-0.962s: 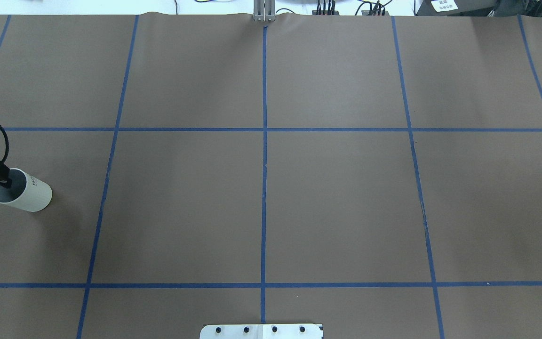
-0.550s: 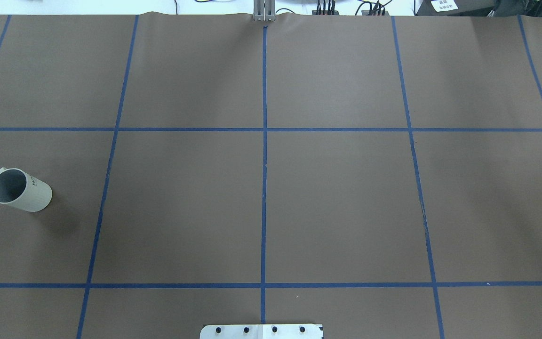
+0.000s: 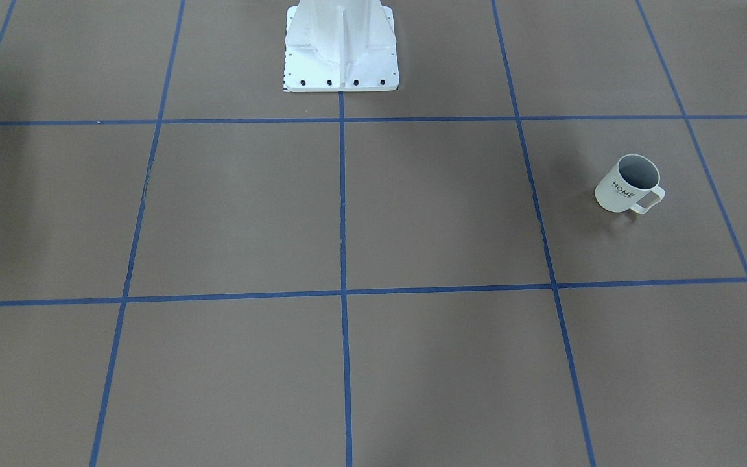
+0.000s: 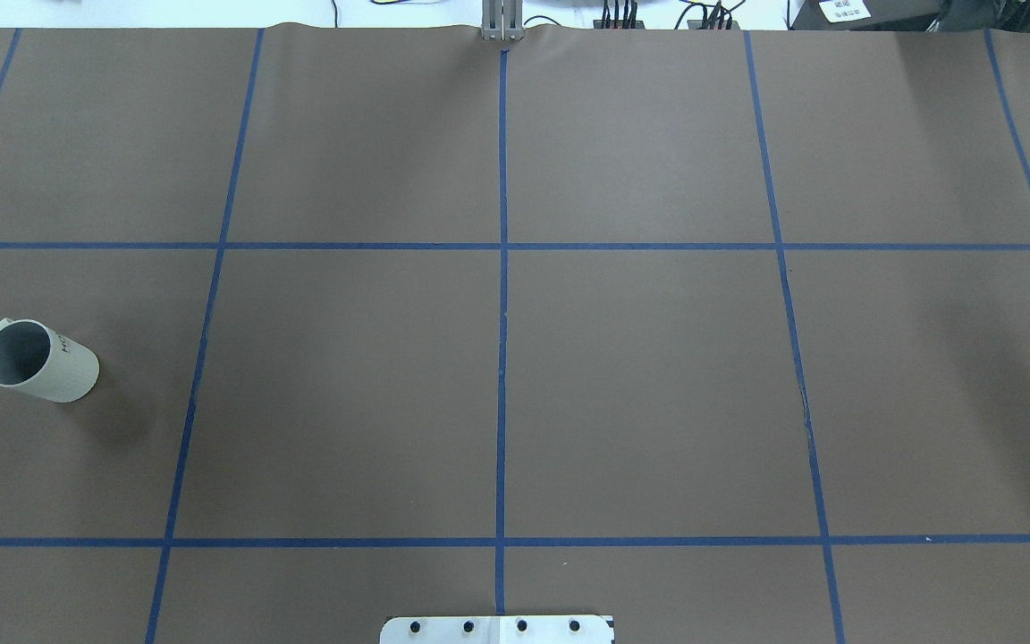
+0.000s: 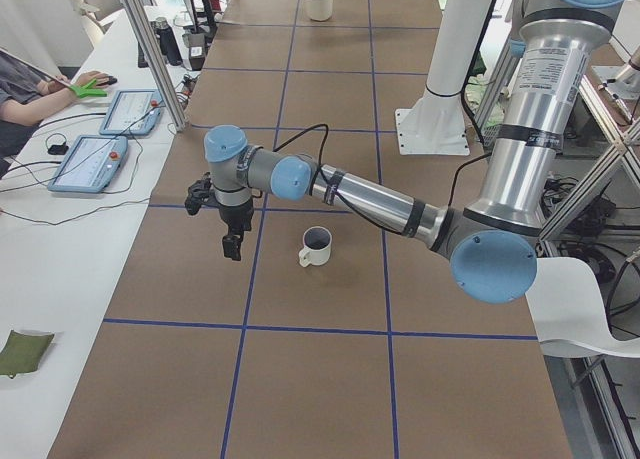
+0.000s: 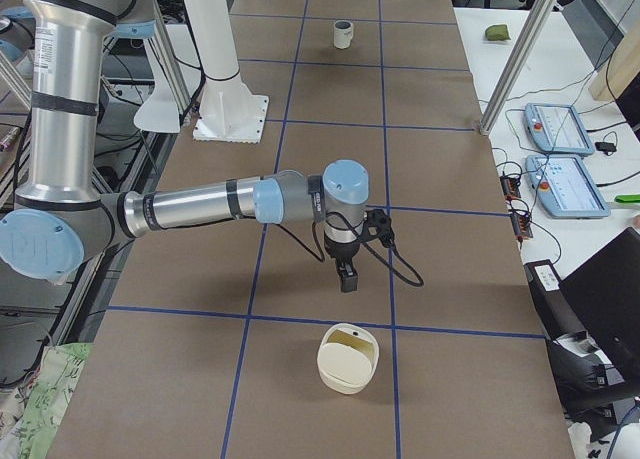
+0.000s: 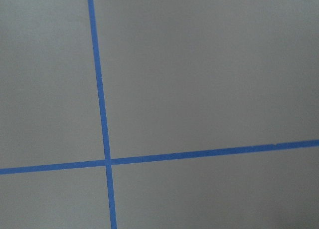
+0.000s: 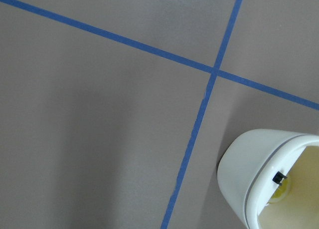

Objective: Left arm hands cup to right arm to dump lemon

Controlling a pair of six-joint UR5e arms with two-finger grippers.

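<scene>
The cup (image 4: 39,360) stands upright on the brown table at the robot's far left, handle toward the table's end, and nothing holds it. It also shows from the front (image 3: 629,183) and from both ends (image 5: 316,246) (image 6: 343,33). Its inside looks plain grey. My left gripper (image 5: 232,249) hangs above the table, clear of the cup on its outer side; it is open. My right gripper (image 6: 346,277) hovers at the other end, just short of a cream bin (image 6: 348,357); it is also open. A small yellow piece, seemingly the lemon (image 8: 280,190), lies inside that bin.
Blue tape lines grid the table. The white robot base (image 3: 341,45) stands at the middle of the robot's side. Side tables hold tablets (image 5: 88,162) and a person's hand (image 5: 88,82). The bin also appears in the right wrist view (image 8: 259,174).
The left gripper, at the cup's rim a second ago, let go and drew back out of the overhead view. The right gripper's tip also left that view. The cup has not moved.
</scene>
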